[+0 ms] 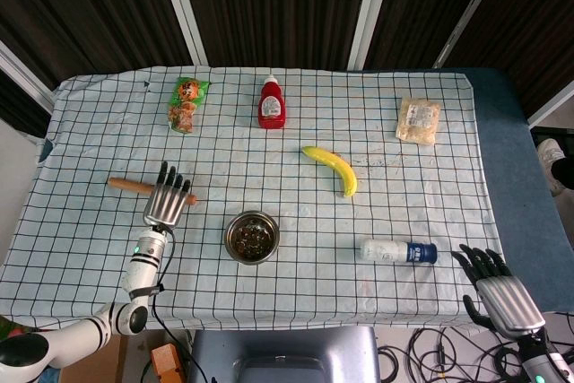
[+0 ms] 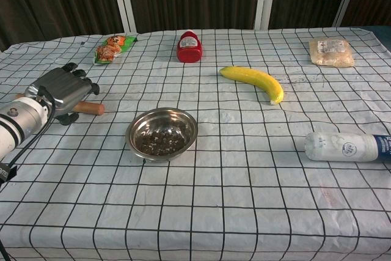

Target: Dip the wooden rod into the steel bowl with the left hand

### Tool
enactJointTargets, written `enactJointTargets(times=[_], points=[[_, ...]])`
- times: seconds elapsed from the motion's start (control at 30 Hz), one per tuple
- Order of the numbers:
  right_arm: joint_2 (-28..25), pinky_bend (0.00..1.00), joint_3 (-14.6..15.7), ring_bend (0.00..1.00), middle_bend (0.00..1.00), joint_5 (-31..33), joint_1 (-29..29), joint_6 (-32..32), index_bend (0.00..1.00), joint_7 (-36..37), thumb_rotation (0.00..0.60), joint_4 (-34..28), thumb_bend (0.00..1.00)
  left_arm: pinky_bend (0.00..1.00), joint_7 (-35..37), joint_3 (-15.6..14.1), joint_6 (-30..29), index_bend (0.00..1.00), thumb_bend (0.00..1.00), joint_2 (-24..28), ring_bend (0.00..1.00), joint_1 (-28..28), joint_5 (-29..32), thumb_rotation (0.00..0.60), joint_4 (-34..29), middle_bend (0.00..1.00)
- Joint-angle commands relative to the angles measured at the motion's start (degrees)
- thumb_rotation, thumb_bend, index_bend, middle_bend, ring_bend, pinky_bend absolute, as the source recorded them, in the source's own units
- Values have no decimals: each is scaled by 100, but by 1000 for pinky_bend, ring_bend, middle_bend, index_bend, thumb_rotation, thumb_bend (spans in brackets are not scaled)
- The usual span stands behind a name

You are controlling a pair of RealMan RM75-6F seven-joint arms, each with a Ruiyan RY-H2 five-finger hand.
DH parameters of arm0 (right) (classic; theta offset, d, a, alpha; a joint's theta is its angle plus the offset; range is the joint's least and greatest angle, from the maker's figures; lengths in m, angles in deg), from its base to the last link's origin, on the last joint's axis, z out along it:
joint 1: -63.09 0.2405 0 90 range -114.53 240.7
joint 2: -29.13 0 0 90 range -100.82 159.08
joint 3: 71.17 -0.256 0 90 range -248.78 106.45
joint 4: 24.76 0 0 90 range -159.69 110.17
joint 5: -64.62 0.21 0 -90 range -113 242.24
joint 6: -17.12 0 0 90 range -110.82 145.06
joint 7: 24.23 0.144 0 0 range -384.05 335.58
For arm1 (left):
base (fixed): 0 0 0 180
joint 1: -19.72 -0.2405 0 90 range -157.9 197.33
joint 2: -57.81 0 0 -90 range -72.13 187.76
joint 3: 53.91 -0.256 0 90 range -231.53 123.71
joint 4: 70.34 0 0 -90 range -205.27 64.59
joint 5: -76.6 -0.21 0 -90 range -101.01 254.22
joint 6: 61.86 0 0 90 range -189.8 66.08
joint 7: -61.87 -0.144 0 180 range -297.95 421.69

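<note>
The left hand (image 2: 61, 93), of grey ribbed metal with dark fingertips, is over the right part of the wooden rod (image 2: 90, 108); whether the fingers grasp it I cannot tell. The rod is a smooth brown cylinder lying flat, left of the steel bowl (image 2: 162, 133), apart from it. The bowl is round and shiny, with dark crumbs inside. The right hand (image 1: 499, 289) is beyond the near right table edge, fingers spread, holding nothing. The tablecloth (image 2: 244, 200) is white with a black grid, slightly wrinkled. Behind are dark panels with white strips.
</note>
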Motion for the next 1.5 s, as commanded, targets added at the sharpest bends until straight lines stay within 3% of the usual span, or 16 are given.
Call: enactJointTargets(times=[0.03, 0.2, 0.6, 0.83, 1.07, 1.3, 1.5], points=[[-1, 0, -2, 0, 0, -2, -3, 9, 0, 3, 600, -5, 483, 8, 13, 2, 27, 258, 377, -12, 95, 3, 5, 600, 27, 229], [16, 0, -12, 0, 0, 4, -4, 17, 0, -12, 600, 0, 483, 20, 209, -14, 88, 276, 376, -71, 112, 18, -82, 600, 230, 248], [-26, 0, -50, 0, 0, 75, -65, 139, 0, -13, 600, -17, 483, 33, 844, -59, 421, 461, 375, -342, 176, 126, -356, 600, 979, 328], [-48, 0, -46, 0, 0, 82, -63, 117, 0, 10, 600, -9, 483, 52, 1127, -19, 180, 602, 412, -497, 221, 106, -551, 600, 1267, 390], [-46, 0, -38, 0, 0, 69, -66, 109, 0, -8, 600, -16, 483, 102, 1600, 117, -147, 652, 488, -457, 286, 20, -682, 600, 1225, 479], [-36, 0, -21, 0, 0, 38, -80, 117, 0, -16, 600, -11, 483, 178, 3437, 554, -648, 666, 506, -224, 363, -289, -696, 600, 496, 583], [-25, 0, 9, 0, 0, -16, -93, 121, 0, -47, 600, -6, 483, 310, 5463, 1336, -1165, 674, 548, -198, 385, -484, -493, 600, 127, 586]])
